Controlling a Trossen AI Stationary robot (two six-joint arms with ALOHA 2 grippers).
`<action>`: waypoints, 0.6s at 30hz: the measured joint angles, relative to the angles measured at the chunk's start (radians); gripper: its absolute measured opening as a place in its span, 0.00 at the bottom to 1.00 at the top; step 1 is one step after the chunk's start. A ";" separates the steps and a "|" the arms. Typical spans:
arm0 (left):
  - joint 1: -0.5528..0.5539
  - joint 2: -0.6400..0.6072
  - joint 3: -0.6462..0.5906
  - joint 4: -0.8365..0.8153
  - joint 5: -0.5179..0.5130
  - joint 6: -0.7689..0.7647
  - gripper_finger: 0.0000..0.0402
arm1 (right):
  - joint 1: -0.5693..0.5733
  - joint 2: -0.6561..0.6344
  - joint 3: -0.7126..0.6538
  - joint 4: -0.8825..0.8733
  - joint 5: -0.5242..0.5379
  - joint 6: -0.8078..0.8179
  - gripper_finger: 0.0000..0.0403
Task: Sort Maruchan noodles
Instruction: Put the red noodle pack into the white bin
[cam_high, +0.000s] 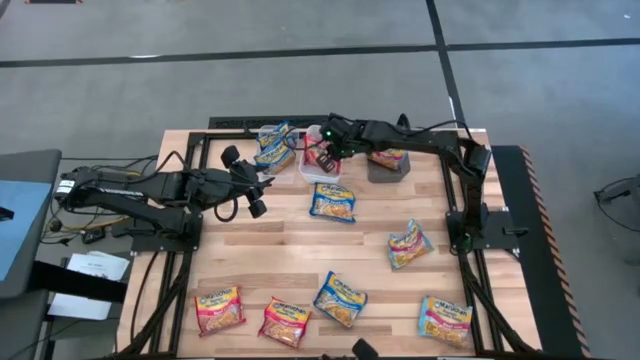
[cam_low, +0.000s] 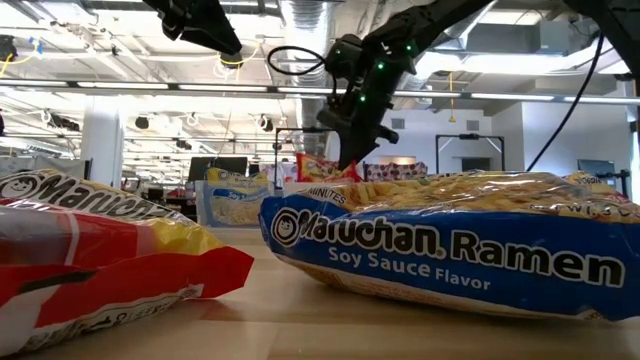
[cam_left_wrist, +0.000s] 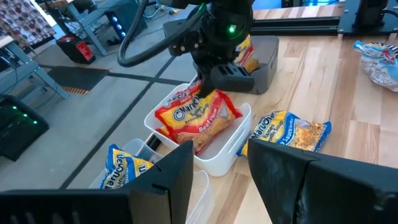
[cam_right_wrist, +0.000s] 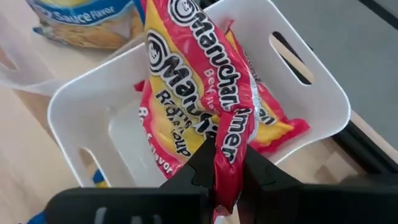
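My right gripper hangs over the white bin at the table's far edge, shut on a red Maruchan packet. The left wrist view shows that packet standing slanted in the white bin. My left gripper is open in the air, left of the bins and touching nothing; its fingers frame the left wrist view. A clear bin holds blue packets, and a dark grey bin holds an orange one. My right gripper pinches the red packet by its upper end between both fingers, coming from above and pointing down. The crinkled plastic is bunched between the fingers. The packet hangs tilted below them, and its lower end rests inside the white bin.
Loose packets lie flat on the wooden table: a blue one near the bins, one toward the right, and along the near edge two red ones, a blue one and a pink one. Black frame rails border the table.
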 joint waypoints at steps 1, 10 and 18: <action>0.000 0.000 0.000 0.000 0.000 0.000 0.36 | -0.003 -0.001 0.000 0.000 0.003 0.000 0.12; 0.000 0.000 0.000 0.000 0.000 0.019 0.36 | -0.041 0.000 0.000 -0.020 0.004 -0.027 0.12; 0.000 0.000 0.000 0.000 0.000 0.023 0.36 | -0.010 -0.002 0.000 -0.004 0.007 -0.109 0.12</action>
